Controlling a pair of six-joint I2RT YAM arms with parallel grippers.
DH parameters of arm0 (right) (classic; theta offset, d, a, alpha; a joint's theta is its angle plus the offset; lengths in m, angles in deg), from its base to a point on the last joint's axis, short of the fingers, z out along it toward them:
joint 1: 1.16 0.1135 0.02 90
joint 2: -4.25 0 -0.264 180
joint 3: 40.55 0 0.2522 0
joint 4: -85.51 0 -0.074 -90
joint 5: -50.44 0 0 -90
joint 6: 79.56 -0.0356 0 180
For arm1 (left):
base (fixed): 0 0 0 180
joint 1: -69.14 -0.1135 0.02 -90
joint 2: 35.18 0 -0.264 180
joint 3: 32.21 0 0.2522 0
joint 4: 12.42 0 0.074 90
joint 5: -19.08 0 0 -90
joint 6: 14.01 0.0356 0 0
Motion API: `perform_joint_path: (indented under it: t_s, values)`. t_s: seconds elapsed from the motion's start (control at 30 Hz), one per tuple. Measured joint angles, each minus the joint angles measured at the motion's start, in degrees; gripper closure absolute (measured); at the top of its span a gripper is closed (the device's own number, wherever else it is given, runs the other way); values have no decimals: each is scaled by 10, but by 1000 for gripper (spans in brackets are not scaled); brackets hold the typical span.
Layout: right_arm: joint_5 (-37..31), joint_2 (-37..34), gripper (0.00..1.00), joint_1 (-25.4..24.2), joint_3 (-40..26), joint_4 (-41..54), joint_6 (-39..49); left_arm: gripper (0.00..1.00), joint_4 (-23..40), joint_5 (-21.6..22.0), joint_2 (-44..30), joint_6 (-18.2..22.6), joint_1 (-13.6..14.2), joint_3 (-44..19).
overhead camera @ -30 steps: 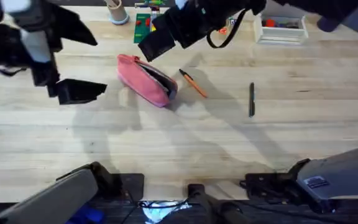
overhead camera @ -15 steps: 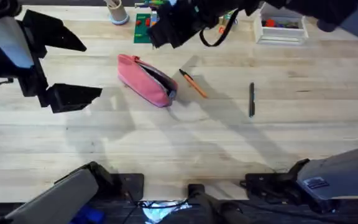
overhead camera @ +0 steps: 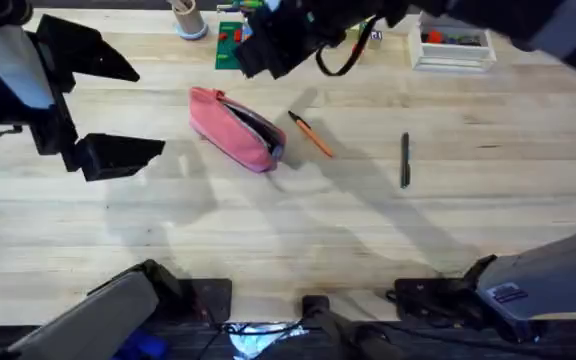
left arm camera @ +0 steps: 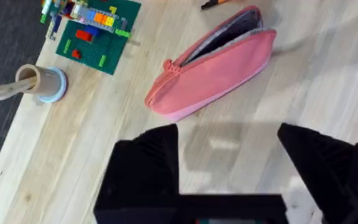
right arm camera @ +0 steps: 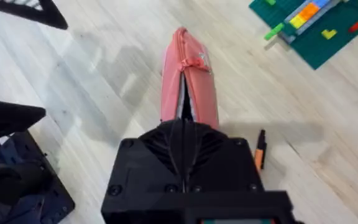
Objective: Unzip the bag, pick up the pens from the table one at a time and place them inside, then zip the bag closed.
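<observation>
So the bag (overhead camera: 234, 129) is lying on the tabletop (overhead camera: 298, 225) a bit left of centre, already partly unzipped with the grey lining showing. The orange pen (overhead camera: 310, 133) sits just right of it, and the dark pen (overhead camera: 405, 159) is further right, well apart.

The left gripper (left arm camera: 229, 162) hangs wide open with nothing in it, off to the left of the bag. The right gripper (right arm camera: 185, 152) is up above the far end of the bag, fingers pressed together, holding nothing I can see.

What worries me: the opening looks narrow and the bag is floppy, so a pen could catch the zipper edge and roll off. The orange pen is also so close that grabbing it might nudge the bag.

The surface is pale jointed wood. A green brick plate (left arm camera: 97, 33), a cup (left arm camera: 45, 84) and a white tray (overhead camera: 452, 46) sit along the far edge.
</observation>
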Motion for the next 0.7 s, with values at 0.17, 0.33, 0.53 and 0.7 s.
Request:
perform_joint_path:
  t_s: [0.17, 0.33, 0.53, 0.7]
  values:
    - [0, -36, 971, 10, 0, 0, 0, 8, 0, 0, 0, 0, 0, 0]
    - [0, -70, 971, 20, 0, 1, 0, 8, 0, 0, 0, 0, 0, 0]
    - [0, -92, 971, 26, 0, 1, 0, 8, 0, 0, 0, 0, 0, 0]
    - [0, -110, 971, 27, 0, 0, 0, 8, 0, 0, 0, 0, 0, 0]
